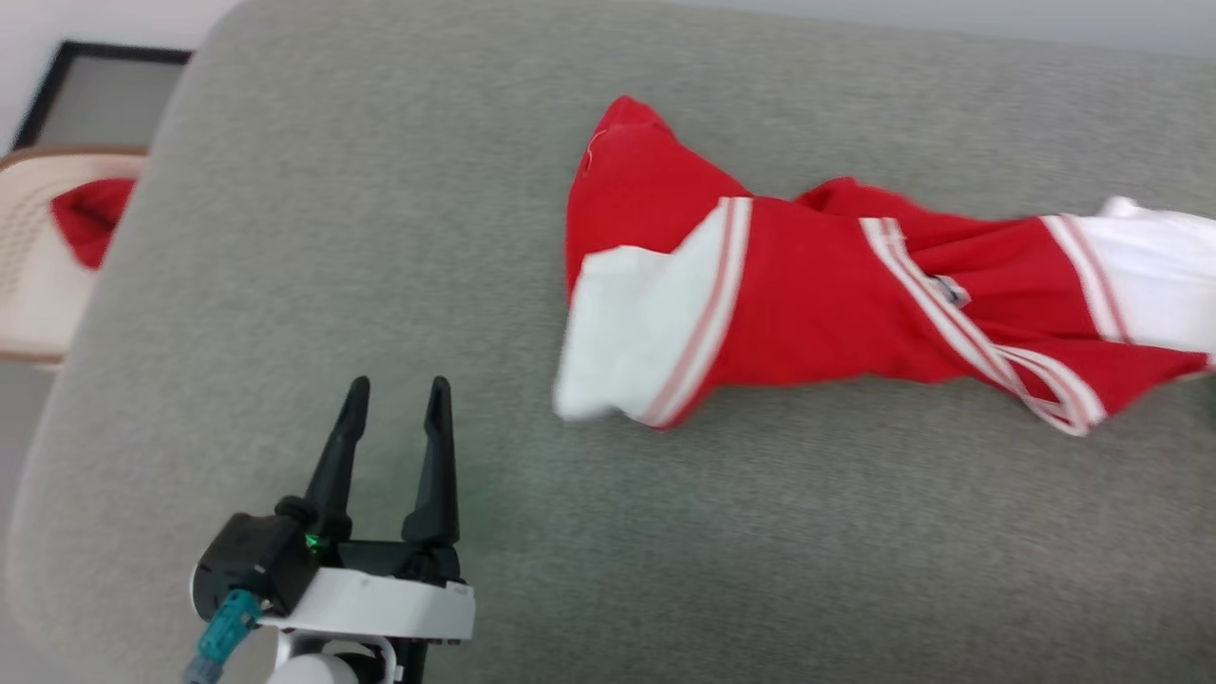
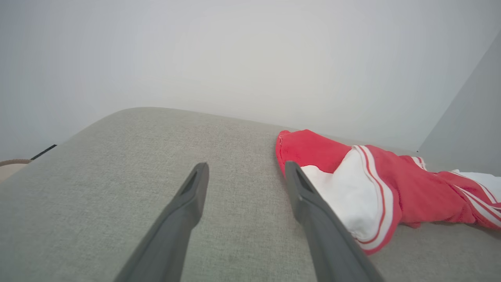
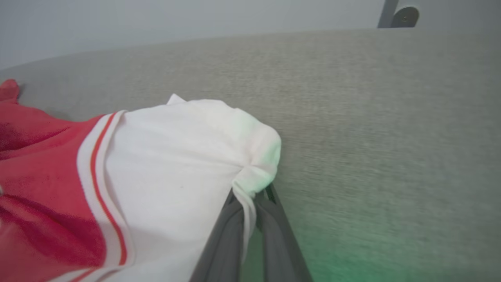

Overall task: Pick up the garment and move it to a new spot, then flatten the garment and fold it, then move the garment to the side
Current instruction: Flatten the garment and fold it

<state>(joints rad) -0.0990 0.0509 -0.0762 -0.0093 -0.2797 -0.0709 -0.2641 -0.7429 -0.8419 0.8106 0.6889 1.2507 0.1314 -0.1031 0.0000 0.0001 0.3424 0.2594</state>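
Note:
The garment point(image 1: 817, 304), a red jersey with white sleeves and striped trim, lies bunched and stretched across the grey cushion point(image 1: 380, 237), running off the right edge of the head view. My left gripper point(image 1: 397, 391) stands open at the lower left, well to the left of the near white sleeve point(image 1: 632, 328), holding nothing. In the left wrist view the garment point(image 2: 391, 188) lies just right of my left gripper point(image 2: 245, 169). In the right wrist view my right gripper point(image 3: 252, 188) is shut on a pinch of the garment's other white sleeve point(image 3: 176, 164).
A beige chair point(image 1: 33, 275) with a piece of red cloth point(image 1: 90, 217) on it stands left of the cushion. A dark-framed panel point(image 1: 95, 95) leans behind it. Bare grey cushion point(image 3: 372, 117) spreads to the right of my right gripper.

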